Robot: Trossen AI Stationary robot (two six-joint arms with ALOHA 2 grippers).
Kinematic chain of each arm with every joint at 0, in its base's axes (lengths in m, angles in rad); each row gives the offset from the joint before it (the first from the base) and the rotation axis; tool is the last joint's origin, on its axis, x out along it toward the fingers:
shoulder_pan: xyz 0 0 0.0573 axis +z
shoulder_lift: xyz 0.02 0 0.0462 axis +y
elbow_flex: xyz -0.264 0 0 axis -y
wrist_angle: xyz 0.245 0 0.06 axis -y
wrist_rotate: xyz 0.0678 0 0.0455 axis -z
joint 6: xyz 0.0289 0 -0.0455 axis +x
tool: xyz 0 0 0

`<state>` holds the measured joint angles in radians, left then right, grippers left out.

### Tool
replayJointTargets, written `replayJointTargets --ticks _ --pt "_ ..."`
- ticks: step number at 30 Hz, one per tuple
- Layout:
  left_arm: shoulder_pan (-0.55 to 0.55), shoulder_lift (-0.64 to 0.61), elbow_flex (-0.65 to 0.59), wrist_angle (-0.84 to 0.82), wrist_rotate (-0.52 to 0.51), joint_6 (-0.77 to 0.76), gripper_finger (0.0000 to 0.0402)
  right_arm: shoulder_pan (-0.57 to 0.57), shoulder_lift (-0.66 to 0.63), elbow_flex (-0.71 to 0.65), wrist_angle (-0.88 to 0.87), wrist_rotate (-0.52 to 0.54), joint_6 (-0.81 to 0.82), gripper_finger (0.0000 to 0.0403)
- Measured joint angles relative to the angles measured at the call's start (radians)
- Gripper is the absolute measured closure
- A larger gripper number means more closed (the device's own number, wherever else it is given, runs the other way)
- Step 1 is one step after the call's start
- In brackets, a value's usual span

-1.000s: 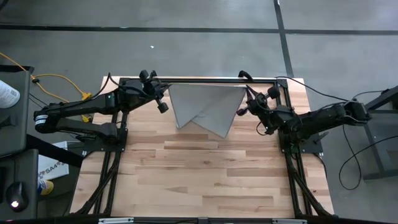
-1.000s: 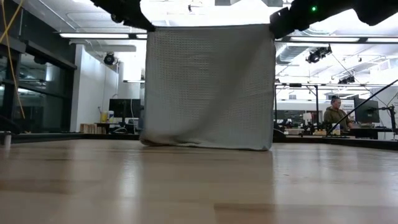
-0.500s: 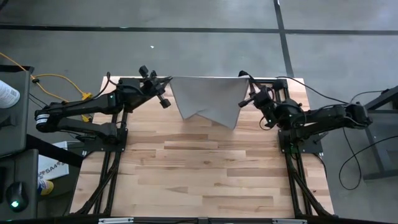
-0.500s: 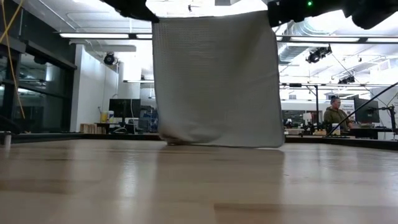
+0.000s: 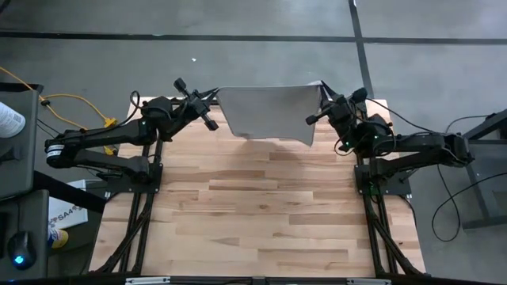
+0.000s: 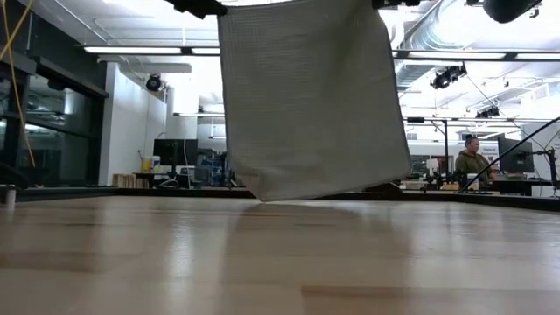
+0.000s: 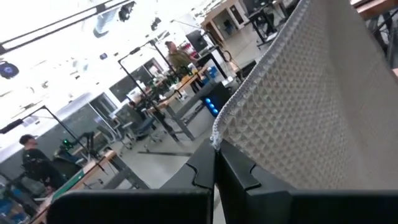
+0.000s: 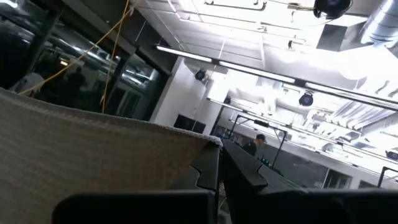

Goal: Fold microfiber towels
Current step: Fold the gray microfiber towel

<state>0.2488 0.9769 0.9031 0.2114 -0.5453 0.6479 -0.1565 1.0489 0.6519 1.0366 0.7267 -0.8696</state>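
While the microfiber towel point(image 5: 271, 115) hangs over the desk's point(image 5: 253, 214) 12 o'clock edge, left hand point(image 5: 212, 101) and right hand point(image 5: 321, 95) each pinch one top corner, equally near, top hem stretched 9-to-3.

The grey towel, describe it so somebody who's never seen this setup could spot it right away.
Look at the far edge of the wooden table, between the two dark arms. The light grey microfiber towel hangs there like a curtain, its top corners pinched by the left gripper and the right gripper, its bottom edge around the tabletop. It is the only cloth in sight, with a fine waffle-like texture.
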Motion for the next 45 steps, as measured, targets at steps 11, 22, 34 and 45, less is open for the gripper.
replayJointTargets --ticks 11,22,34,45 --pt "-0.001 0.000 0.000 -0.047 0.007 -0.068 0.0401 0.076 0.000 0.001 -0.106 0.092 0.002 0.0399" --pt "0.033 0.004 0.083 -0.111 0.173 -0.118 0.0401 0.010 -0.001 0.001 -0.099 0.116 -0.002 0.0399" --pt "0.033 0.009 0.152 -0.217 0.339 -0.208 0.0401 0.014 -0.001 0.001 -0.105 0.129 0.006 0.0399" --pt "0.030 0.020 0.153 -0.214 0.524 -0.265 0.0401 0.026 -0.001 0.001 -0.106 0.111 0.007 0.0399"
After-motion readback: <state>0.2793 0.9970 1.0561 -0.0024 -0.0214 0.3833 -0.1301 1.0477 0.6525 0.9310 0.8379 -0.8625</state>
